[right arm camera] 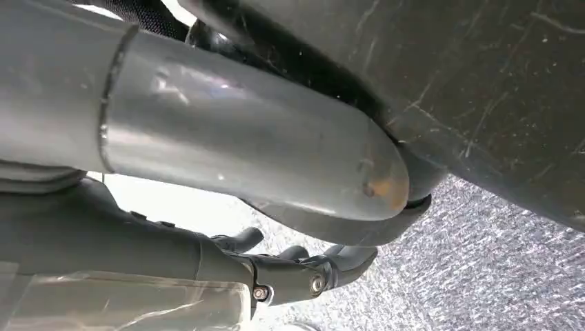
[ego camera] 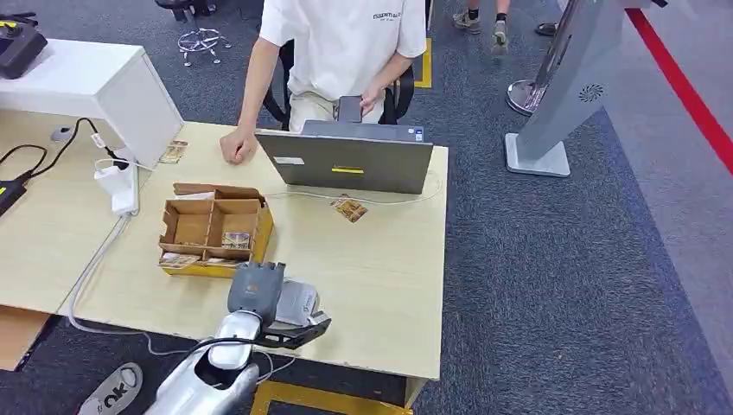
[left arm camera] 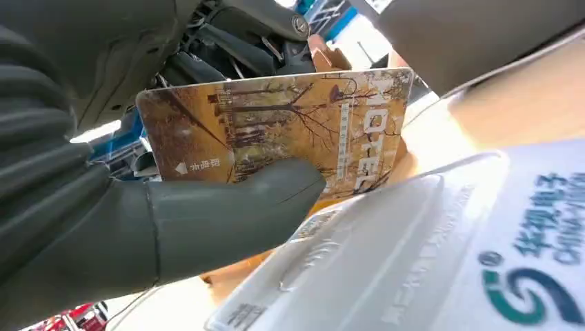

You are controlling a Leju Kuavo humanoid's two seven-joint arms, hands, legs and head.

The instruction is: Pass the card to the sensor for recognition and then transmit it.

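You will find the left hand (ego camera: pixel 278 304) low over the near edge of the wooden table (ego camera: pixel 380 277), just in front of the cardboard divider box (ego camera: pixel 212 226). In the left wrist view the hand (left arm camera: pixel 172 221) pinches the card (left arm camera: pixel 290 127) — the thick grey thumb presses on the printed face while the darker fingers (left arm camera: pixel 227 41) lie behind it. The card carries an autumn tree print and white lettering along one end. Directly beside the card, and close under it in that view, sits the white card sensor (left arm camera: pixel 428 241), a moulded plastic unit with a green and blue logo; you cannot tell whether card and sensor touch.

The right hand (right arm camera: pixel 303 265) hangs over speckled grey carpet (right arm camera: pixel 483 276). Its dark fingers are curled inward with nothing between them, and the thumb (right arm camera: pixel 276 145) lies across the frame above them.

On the table, note the following items:
- The divider box holds further cards in its near compartments (ego camera: pixel 235 240).
- A loose card (ego camera: pixel 348 208) lies just in front of the grey laptop (ego camera: pixel 346 160), on a thin white cable.
- Another card (ego camera: pixel 173 152) lies near the far left corner, beside a white cabinet (ego camera: pixel 104 86).
- A white charger block (ego camera: pixel 121 186) stands at the left edge.

A person in a white T-shirt (ego camera: pixel 346 39) sits behind the laptop — one hand (ego camera: pixel 233 149) rests on the table, the other holds a dark phone (ego camera: pixel 349 109).
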